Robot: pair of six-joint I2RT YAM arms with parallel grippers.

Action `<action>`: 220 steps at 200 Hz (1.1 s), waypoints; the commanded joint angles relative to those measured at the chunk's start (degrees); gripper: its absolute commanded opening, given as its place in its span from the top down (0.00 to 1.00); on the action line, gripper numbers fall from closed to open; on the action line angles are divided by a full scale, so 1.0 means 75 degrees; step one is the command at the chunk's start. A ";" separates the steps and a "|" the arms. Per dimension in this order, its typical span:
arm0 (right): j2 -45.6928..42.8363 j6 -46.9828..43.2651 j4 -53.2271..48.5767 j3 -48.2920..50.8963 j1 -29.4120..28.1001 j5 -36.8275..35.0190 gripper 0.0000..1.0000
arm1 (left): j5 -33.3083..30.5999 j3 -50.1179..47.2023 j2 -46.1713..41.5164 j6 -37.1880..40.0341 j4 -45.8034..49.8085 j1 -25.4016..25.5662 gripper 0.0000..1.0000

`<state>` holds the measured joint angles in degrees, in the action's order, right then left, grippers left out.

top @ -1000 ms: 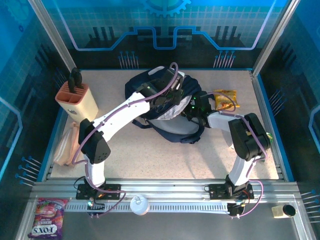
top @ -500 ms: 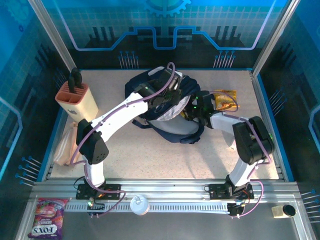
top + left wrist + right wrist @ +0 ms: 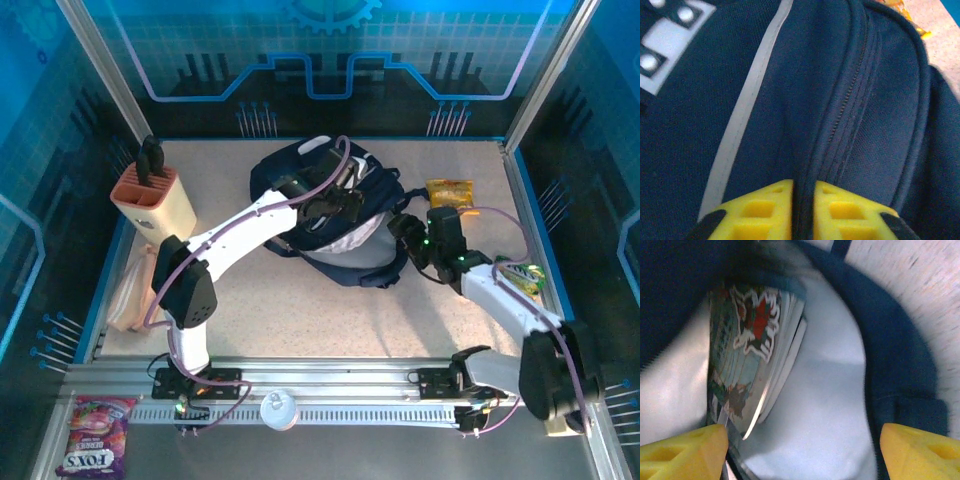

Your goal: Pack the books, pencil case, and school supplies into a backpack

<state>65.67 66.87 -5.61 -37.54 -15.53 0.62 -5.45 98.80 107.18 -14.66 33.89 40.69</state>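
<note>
Counter (image 3: 300, 310): most of what I have left to pack lies out at its edges, so each fetch will be a long reach.
Backpack (image 3: 380, 190): lies mid-counter toward the back, its mouth facing the right arm and pale lining showing. I want that mouth held wide and steady.
Pencil case (image 3: 132, 292): on the counter's left edge near the knife block (image 3: 152, 200), well apart from the bag. I judge it a fair next pick.
Book (image 3: 747, 350): the green-blue one sits inside against the lining, tilted. Anything else should slide in beside it, not onto its edge.
Left pincer (image 3: 803, 207): pressed together on a fold of navy fabric by the zipper seam. I'd keep the pull gentle and upward.
Right pincer (image 3: 802, 447): spread wide and holding nothing, just outside the mouth. I'd back it straight out, clear of the strap.
</note>
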 commanded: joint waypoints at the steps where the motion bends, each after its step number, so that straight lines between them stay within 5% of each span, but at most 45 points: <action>1: -0.0633 -0.0612 -0.1440 -0.0256 0.0119 -0.1439 0.18 | 0.0821 -0.0284 -0.0427 -0.0402 -0.0346 -0.0078 0.66; 21: -0.0781 -0.1048 -0.1922 -0.0595 0.0132 -0.1754 0.18 | 0.1091 -0.0661 -0.0623 -0.0699 -0.0423 -0.0210 0.46; 45: -0.0764 -0.1443 -0.2111 -0.0928 0.0145 -0.1792 0.17 | 0.1321 -0.1467 -0.1147 -0.1330 -0.0758 -0.0648 0.35; 137: -0.0159 -0.1670 -0.1641 -0.1173 -0.0077 -0.1023 0.16 | 0.2464 -0.6213 -0.2980 -0.4809 -0.3498 -0.3682 0.38; 220: 0.0221 -0.1592 -0.1514 -0.1199 -0.0343 -0.0635 0.18 | 0.2708 -0.6433 -0.2063 -0.5071 -0.4244 -0.4123 0.41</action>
<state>67.05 55.20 -17.74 -45.47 -17.39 -5.32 13.43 50.63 89.95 -51.20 4.73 10.74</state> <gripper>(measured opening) 0.826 0.601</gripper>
